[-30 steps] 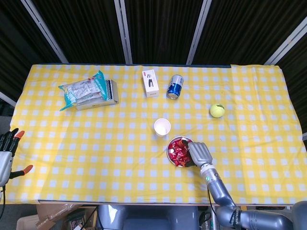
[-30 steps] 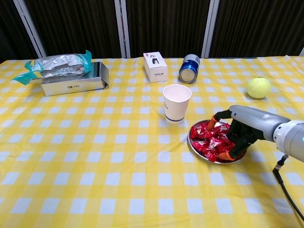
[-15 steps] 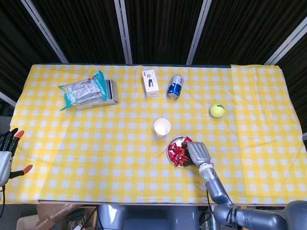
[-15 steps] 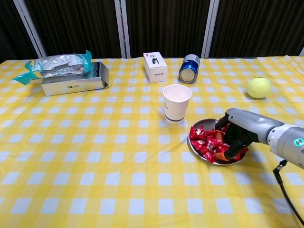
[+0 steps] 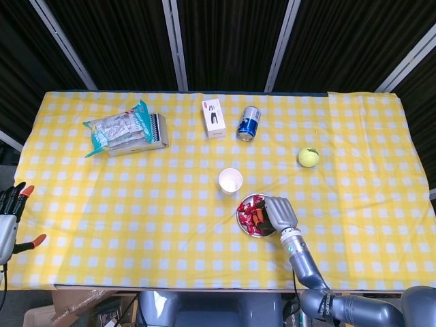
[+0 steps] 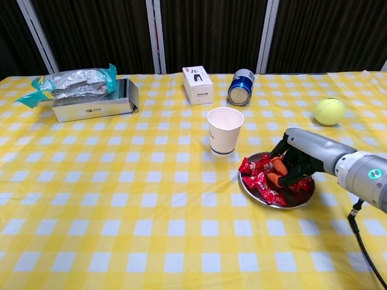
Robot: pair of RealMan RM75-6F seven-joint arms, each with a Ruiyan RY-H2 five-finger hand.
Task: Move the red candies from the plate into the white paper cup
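A white paper cup (image 5: 230, 180) (image 6: 225, 130) stands upright mid-table. Just to its right and nearer me lies a small metal plate (image 5: 242, 220) (image 6: 304, 202) with a heap of red candies (image 5: 248, 211) (image 6: 257, 179) bunched on its left side. My right hand (image 5: 278, 213) (image 6: 297, 163) rests in the plate from the right, its orange-tipped fingers (image 6: 275, 177) curled into the heap and closed around candies. My left hand (image 5: 8, 221) hangs off the table's left edge, fingers apart and holding nothing.
Along the far side sit a snack bag on a metal box (image 5: 126, 133), a small white box (image 5: 214, 118) and a blue can (image 5: 248, 123) on its side. A yellow-green tennis ball (image 5: 308, 157) lies to the right of the cup.
My right hand's fingers went from spread over the plate to curled in, and the hand shifted slightly toward the cup. The candies stayed in the plate. The left hand stayed still.
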